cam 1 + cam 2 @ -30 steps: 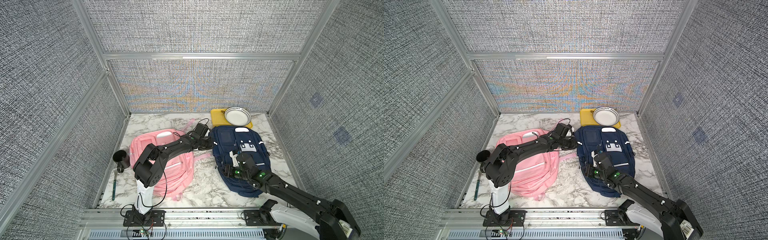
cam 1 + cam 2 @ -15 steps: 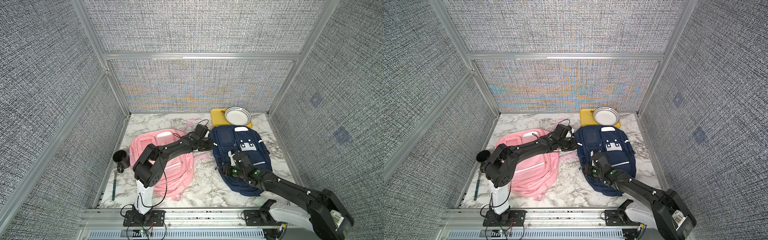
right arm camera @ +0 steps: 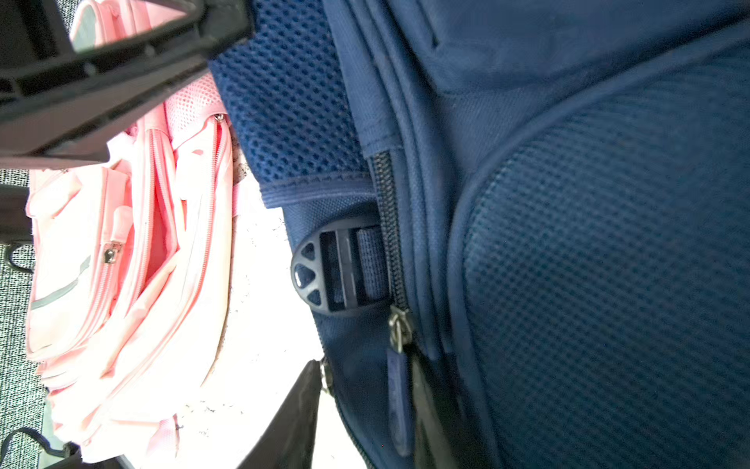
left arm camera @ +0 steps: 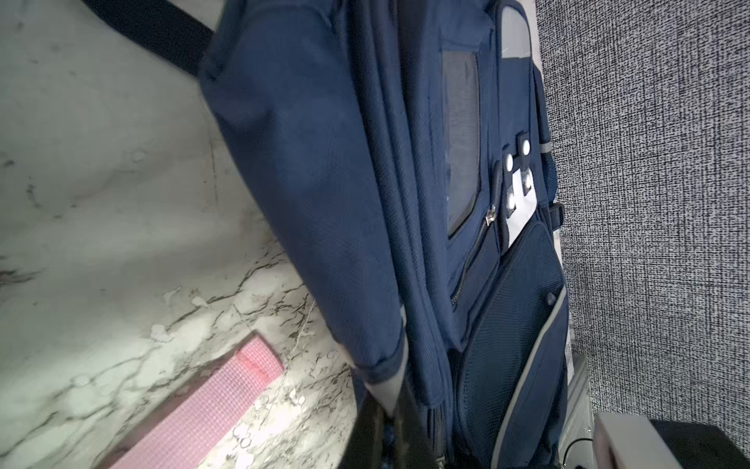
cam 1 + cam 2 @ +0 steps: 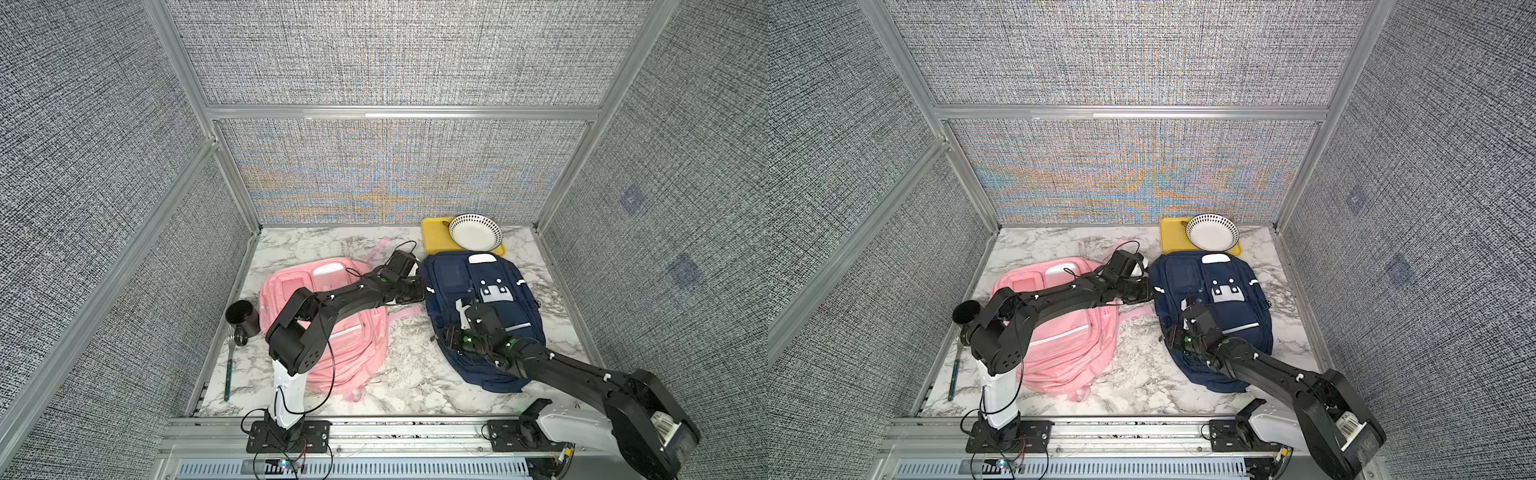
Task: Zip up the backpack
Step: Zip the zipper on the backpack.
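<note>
While left gripper (image 5: 410, 291) seemingly clamps navy backpack (image 5: 451, 282), right gripper (image 3: 365, 377) jaws apart around zipper pull (image 3: 399, 406).

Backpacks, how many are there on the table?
2. The pink backpack lies on the robot's left side, partly under the left arm. The navy backpack lies beside it on the right, just in front of the yellow board. None seems hidden.

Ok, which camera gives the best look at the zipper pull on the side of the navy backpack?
The right wrist view: the zipper pull hangs close up, beside the strap buckle. In both top views the right arm covers that spot on the navy backpack. The left wrist view shows only a front-pocket pull.
</note>
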